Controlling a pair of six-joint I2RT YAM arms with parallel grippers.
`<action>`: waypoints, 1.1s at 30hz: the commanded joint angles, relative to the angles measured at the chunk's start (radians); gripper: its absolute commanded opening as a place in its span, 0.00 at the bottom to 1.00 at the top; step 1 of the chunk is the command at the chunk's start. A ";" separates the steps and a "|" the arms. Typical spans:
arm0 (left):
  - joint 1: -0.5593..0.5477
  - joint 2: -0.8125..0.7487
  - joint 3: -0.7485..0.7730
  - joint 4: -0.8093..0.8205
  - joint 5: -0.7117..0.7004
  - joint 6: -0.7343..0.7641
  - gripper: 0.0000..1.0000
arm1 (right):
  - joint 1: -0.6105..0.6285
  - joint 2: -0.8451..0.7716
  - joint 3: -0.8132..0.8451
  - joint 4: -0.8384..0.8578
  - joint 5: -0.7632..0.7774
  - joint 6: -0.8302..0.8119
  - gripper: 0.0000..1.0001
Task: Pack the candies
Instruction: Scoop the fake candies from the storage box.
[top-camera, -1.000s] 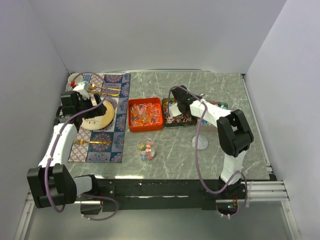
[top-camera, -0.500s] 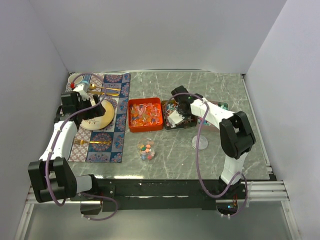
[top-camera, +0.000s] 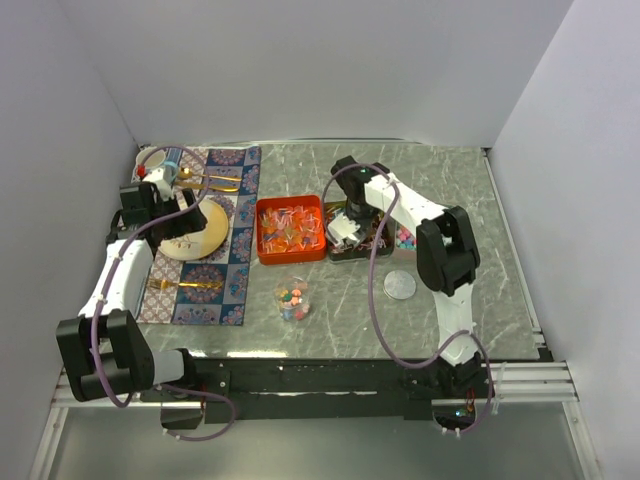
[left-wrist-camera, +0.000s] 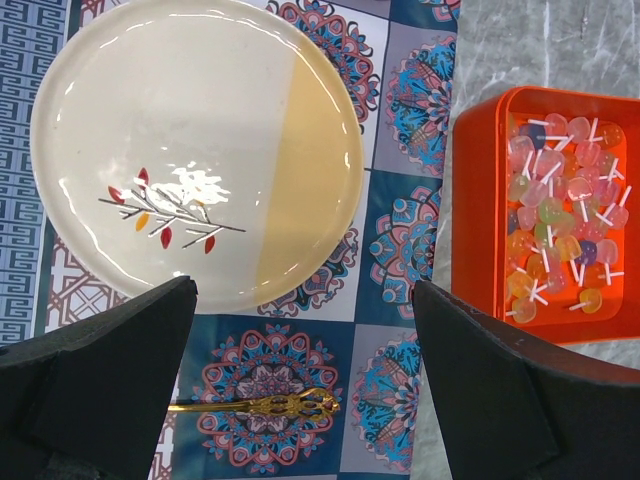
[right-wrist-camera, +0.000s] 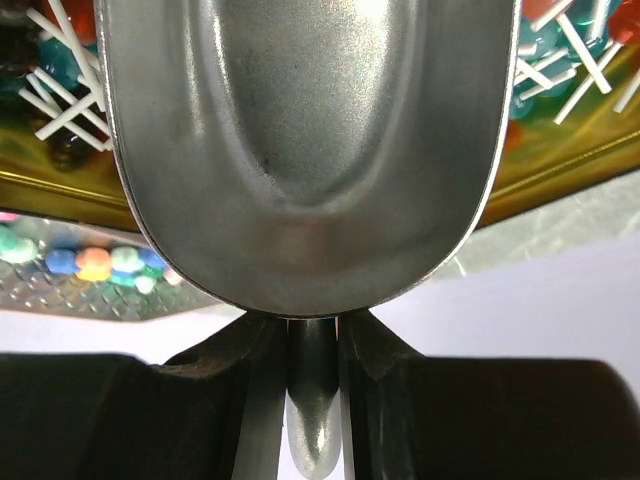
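Candies on white sticks fill an orange box. More stick candies lie in a dark gold-rimmed tray, and bright ball candies sit in a clear tub to its right. A small clear tub near the front holds several mixed candies. My right gripper is shut on the handle of a metal scoop; the scoop is empty and hangs over the tray's left end. The ball candies also show in the right wrist view. My left gripper is open and empty above the patterned placemat.
A cream and tan plate lies on the placemat at the left, with gold cutlery in front of it and more gold cutlery behind. A round clear lid lies on the marble top, right of the small tub.
My right arm has shifted slightly left with the scoop, still over the tray's left end. The left arm has barely moved.
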 joint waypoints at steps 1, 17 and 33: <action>0.005 0.009 0.053 -0.003 -0.012 0.012 0.96 | 0.000 0.112 0.079 -0.164 -0.185 0.127 0.00; 0.006 0.035 0.073 -0.014 -0.022 0.038 0.96 | -0.062 -0.003 -0.068 -0.080 -0.373 0.351 0.00; 0.008 0.055 0.097 -0.020 -0.027 0.069 0.96 | -0.143 -0.089 -0.120 -0.046 -0.380 0.435 0.00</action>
